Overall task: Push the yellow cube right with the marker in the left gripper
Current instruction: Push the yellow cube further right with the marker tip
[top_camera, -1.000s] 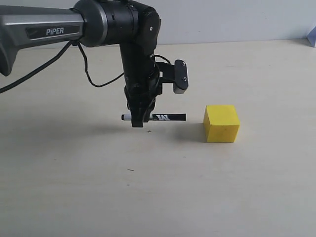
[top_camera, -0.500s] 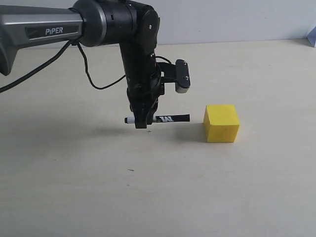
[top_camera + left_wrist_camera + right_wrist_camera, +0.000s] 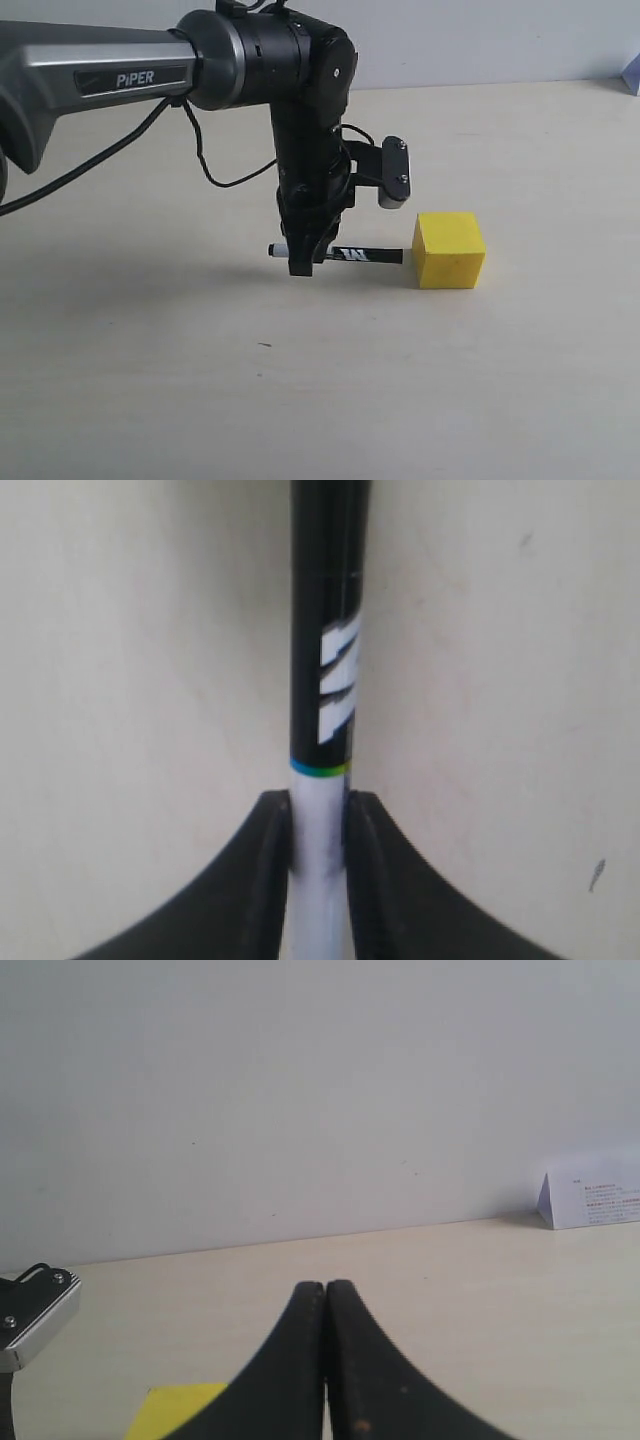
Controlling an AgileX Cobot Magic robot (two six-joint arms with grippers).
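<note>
Marker (image 3: 345, 254) — level, pinched at its white half by left tool (image 3: 303, 265); black end just beside yellow cube (image 3: 449, 250) on surface (image 3: 300, 400). Right tool (image 3: 325, 1295) — pressed together.

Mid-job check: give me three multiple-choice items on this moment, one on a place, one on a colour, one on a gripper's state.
1. In the exterior view, where does the small bright yellow cube lie from the slim black-and-white marker?
A) left of its white end
B) right of its black end
C) on top of it

2. What colour is the marker section clamped in the black two-fingered left gripper?
A) black
B) white
C) yellow

3. The black right gripper is:
A) open
B) shut on the cube
C) shut, holding nothing

Answers:
1 B, the cube sits just beyond the black end.
2 B, the left wrist view shows white barrel between the jaws.
3 C, its jaws meet with nothing between them.
</note>
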